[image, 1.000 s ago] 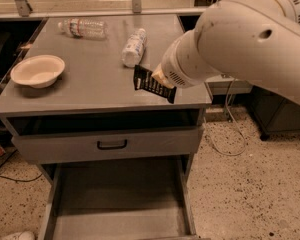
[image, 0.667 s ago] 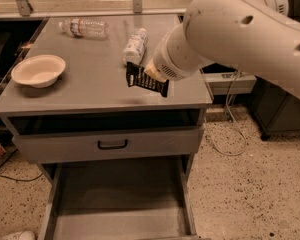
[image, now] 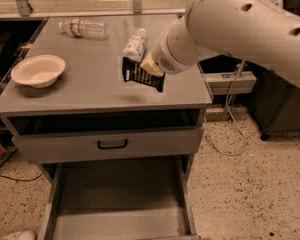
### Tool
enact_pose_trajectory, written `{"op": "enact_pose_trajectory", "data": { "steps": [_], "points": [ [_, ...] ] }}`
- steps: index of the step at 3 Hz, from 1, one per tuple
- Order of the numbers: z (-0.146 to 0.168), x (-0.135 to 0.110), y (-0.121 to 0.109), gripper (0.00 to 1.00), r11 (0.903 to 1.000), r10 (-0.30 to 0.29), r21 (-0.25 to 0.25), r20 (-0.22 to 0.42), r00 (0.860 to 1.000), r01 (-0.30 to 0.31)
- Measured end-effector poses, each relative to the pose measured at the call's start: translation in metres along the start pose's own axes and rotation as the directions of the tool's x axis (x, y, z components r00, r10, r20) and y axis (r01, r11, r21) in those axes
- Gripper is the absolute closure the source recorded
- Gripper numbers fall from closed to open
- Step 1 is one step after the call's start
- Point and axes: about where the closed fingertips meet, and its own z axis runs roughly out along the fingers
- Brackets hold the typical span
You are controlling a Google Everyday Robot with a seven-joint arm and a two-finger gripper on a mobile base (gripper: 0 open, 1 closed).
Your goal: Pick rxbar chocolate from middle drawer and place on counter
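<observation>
The rxbar chocolate [image: 141, 75], a flat black wrapper with white lettering, hangs tilted just above the counter [image: 90, 89], right of its middle. My gripper [image: 150, 66] is shut on the bar's top right edge and is in view at the end of the big white arm [image: 230, 29]. The bar's shadow falls on the counter below it. The middle drawer [image: 120, 204] is pulled out at the bottom of the view, and its grey floor is bare.
A white bowl [image: 38, 70] sits at the counter's left. A clear plastic bottle [image: 83, 27] lies at the back. A white-labelled bottle [image: 135, 44] lies just behind the bar. A shut drawer front with a black handle [image: 112, 144] is below the counter. Cables [image: 230, 129] trail on the floor at right.
My gripper has carried the rxbar chocolate left and farther in over the counter, from near the right front edge towards the white-labelled bottle.
</observation>
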Motion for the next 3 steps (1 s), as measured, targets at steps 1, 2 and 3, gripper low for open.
{"op": "enact_pose_trajectory", "data": {
  "steps": [1, 2, 3],
  "points": [
    [0.022, -0.02, -0.006, 1.0, 0.9971, 0.007, -0.076, 0.054, 0.999, -0.003],
    [0.042, -0.035, -0.004, 1.0, 0.9848, -0.004, -0.173, 0.074, 0.997, 0.017],
    [0.058, -0.042, 0.006, 1.0, 0.9575, -0.021, -0.285, 0.077, 0.997, 0.042]
  ]
}}
